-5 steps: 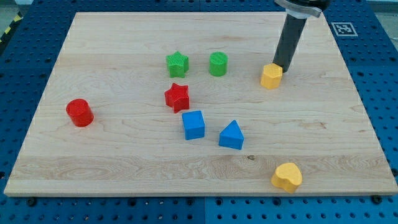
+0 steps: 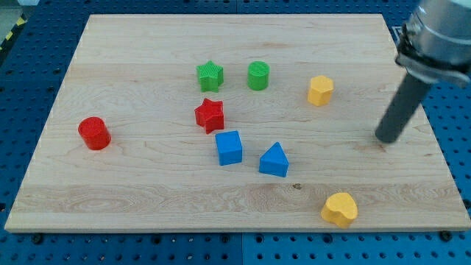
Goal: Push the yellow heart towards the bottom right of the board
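Observation:
The yellow heart [image 2: 339, 208] lies near the board's bottom right, close to the bottom edge. My tip [image 2: 384, 138] rests on the board at the right side, above and to the right of the heart, well apart from it. A second yellow block, a hexagon [image 2: 320, 90], sits at the upper right, to the left of and above my tip, not touching it.
A green star [image 2: 210, 75] and a green cylinder [image 2: 258, 76] sit at top centre. A red star [image 2: 210, 114], a blue cube [image 2: 229, 147] and a blue triangle [image 2: 274, 160] cluster in the middle. A red cylinder [image 2: 94, 133] stands at the left. The wooden board [image 2: 147, 191] lies on a blue pegboard.
My tip has left the yellow hexagon and moved right and down toward the board's right side. No block has moved.

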Available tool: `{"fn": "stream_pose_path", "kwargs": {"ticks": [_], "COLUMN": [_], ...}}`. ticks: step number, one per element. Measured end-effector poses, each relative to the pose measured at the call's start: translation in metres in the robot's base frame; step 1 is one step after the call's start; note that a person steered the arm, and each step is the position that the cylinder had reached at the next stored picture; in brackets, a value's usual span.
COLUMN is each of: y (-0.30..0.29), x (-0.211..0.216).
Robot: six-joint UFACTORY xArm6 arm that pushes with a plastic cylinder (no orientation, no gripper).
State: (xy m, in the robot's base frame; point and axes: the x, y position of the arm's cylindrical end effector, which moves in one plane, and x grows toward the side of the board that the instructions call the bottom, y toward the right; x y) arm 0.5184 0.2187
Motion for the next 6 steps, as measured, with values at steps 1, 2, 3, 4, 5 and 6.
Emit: {"fn": "stream_pose_path", "kwargs": {"ticks": [1, 2, 3, 4, 5, 6], "y": [0.000, 0.000, 0.000, -0.002, -0.020, -0.043], "x": [0.060, 0.083, 0.085, 0.083, 0.074, 0.068]}}
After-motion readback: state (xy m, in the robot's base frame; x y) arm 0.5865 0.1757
